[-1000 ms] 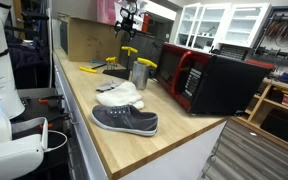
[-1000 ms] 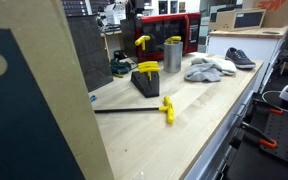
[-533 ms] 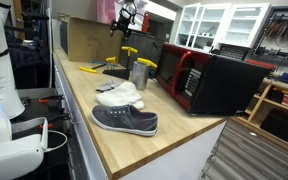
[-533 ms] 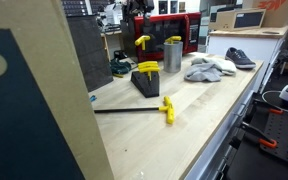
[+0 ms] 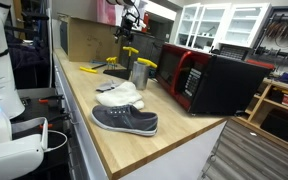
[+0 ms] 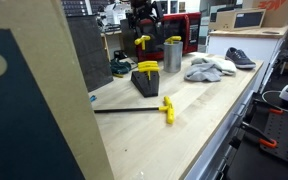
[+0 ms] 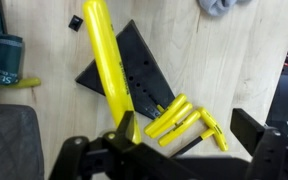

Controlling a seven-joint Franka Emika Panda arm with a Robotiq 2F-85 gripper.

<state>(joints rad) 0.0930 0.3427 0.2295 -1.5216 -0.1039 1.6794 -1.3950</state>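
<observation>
Item — gripper, jaws spread wide and empty, hanging well above the wooden worktop in both exterior views. Beneath it the wrist view gives us a long yellow handle standing up above a black wedge-shaped block, with yellow T-handle hex keys just beside the block's lower corner — touching it or not, we cannot tell. Farther along we note a metal cup, a white cloth and a grey shoe.
</observation>
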